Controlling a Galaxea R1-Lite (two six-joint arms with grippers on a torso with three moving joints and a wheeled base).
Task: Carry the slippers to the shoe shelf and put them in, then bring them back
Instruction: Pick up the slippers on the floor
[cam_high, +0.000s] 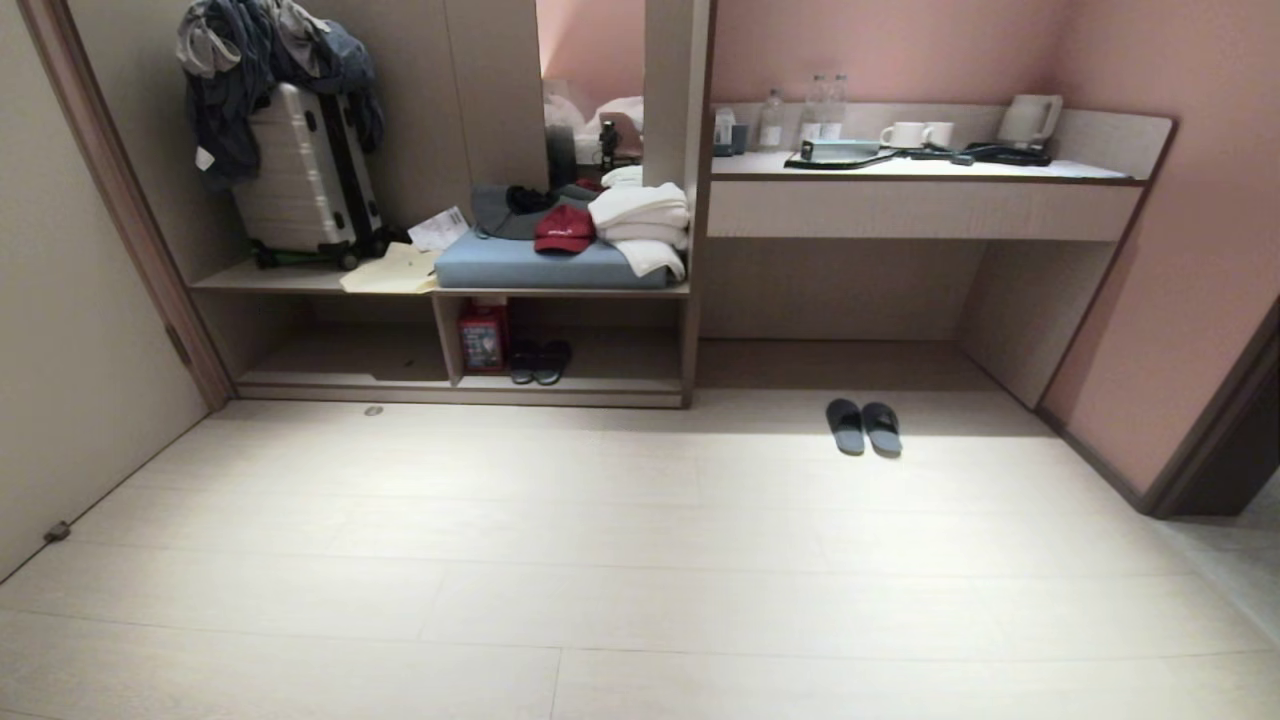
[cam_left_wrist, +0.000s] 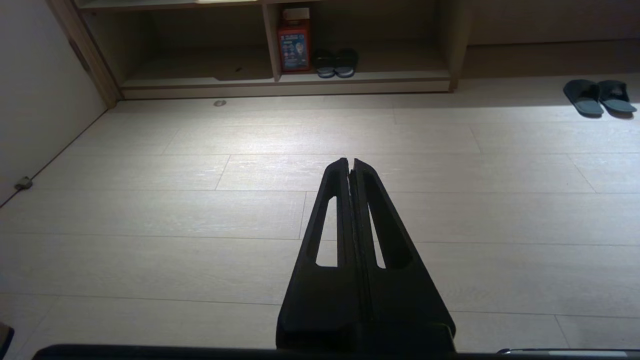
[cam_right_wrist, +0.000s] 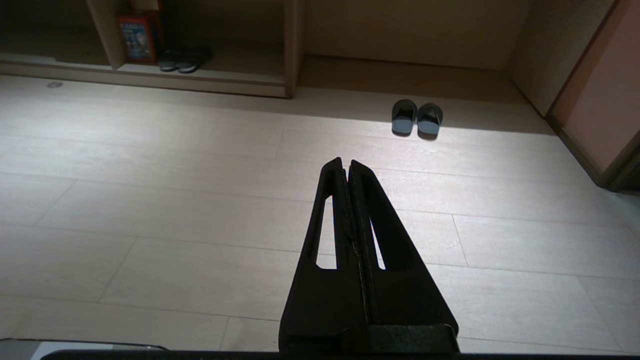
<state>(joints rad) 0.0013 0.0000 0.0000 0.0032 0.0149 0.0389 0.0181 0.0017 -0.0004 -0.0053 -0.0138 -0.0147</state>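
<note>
The pair of flat slate grey-blue fabric slippers (cam_right_wrist: 416, 118) lies on the floor at one o'clock from the pressed-together, empty right tool (cam_right_wrist: 348, 167), toes away, nearer it than the likewise closed left tool (cam_left_wrist: 350, 166).

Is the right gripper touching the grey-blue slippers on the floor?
Apart. In the right wrist view, the right gripper has its jaws shut, and bare floor lies between it and the slippers.
</note>
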